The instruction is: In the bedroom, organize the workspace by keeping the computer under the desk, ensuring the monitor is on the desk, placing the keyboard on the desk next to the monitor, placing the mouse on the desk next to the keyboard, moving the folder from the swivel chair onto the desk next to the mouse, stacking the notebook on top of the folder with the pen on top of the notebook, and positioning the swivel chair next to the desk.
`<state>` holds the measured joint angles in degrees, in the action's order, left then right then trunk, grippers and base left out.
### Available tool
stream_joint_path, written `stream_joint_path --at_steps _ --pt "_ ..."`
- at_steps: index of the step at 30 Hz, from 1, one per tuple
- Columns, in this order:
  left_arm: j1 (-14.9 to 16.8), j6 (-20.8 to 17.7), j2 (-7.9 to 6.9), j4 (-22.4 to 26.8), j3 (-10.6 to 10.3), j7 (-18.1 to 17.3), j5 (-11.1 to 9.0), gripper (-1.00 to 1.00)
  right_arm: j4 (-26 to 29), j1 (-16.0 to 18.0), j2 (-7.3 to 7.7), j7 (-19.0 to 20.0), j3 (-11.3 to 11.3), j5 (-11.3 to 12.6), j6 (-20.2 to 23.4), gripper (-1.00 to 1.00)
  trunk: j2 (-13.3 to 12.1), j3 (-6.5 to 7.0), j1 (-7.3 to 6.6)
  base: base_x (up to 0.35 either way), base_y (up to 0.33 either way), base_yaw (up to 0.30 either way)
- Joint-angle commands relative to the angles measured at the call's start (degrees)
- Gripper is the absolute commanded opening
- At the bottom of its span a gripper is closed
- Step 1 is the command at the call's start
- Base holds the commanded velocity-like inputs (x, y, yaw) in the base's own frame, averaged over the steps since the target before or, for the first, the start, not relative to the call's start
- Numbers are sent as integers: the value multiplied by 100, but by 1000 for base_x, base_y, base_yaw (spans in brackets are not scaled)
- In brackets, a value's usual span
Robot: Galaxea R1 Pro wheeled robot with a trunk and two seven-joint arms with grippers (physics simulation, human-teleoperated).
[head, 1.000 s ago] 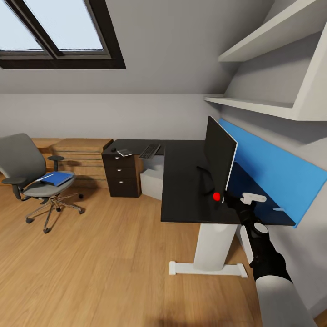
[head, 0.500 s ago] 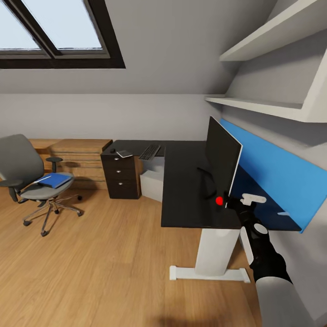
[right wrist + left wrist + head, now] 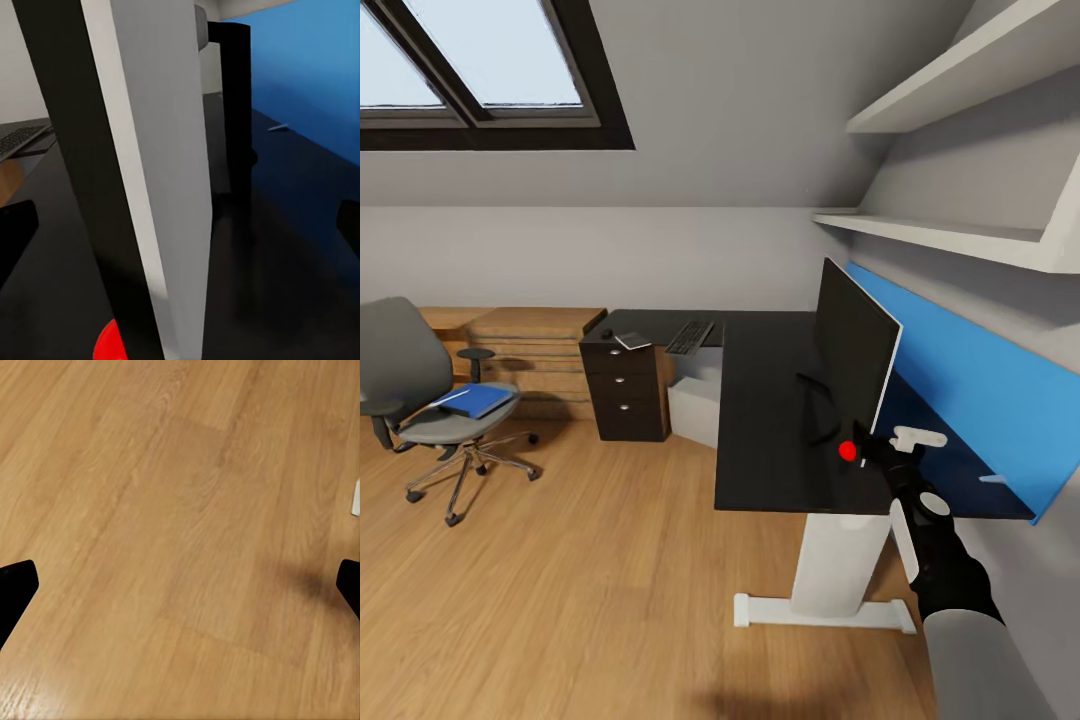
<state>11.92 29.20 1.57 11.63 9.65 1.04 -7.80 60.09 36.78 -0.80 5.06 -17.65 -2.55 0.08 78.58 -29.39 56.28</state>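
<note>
Head view: the right end effector (image 3: 872,447) sits lower right of centre, at the near lower corner of the monitor (image 3: 852,352), beside its red dot. Whether it grips that edge cannot be told here. The monitor stands edge-on on the glossy black desk (image 3: 760,400); judged, the arm is there to turn or shift it. The keyboard (image 3: 690,335) and notebook (image 3: 632,340) lie at the desk's far end, centre frame, above the three-drawer unit (image 3: 626,390). The computer (image 3: 694,405), a light-grey box, stands under the desk. At left, well apart, the swivel chair (image 3: 410,380) carries the blue folder (image 3: 478,400), not yet moved. A blue panel (image 3: 970,385) backs the desk at right; wall shelves (image 3: 950,240) at upper right, a skylight (image 3: 490,70) at upper left, a wood plank floor (image 3: 580,600) below.

Left wrist view: the left end effector (image 3: 180,589) is spread wide and empty over the floor.

Right wrist view: the monitor's edge fills centre; the dark fingertips (image 3: 16,229) stand wide at either side, apparently not clamped.
</note>
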Motion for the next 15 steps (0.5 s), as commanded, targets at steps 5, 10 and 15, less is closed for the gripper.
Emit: stream_joint_path --at_steps 5,10,15 --pt "3 16 1 -3 -4 2 -29 100 5 5 -8 54 -28 -27 1 100 3 -6 0 5 0 0" --pt "3 16 1 -3 0 4 -35 100 8 4 -4 55 -28 -24 5 100 3 -6 0 1 0 0" --pt "3 17 -2 -3 2 5 -38 100 11 -3 -3 56 -28 -23 1 100 3 -6 0 0 0 0"
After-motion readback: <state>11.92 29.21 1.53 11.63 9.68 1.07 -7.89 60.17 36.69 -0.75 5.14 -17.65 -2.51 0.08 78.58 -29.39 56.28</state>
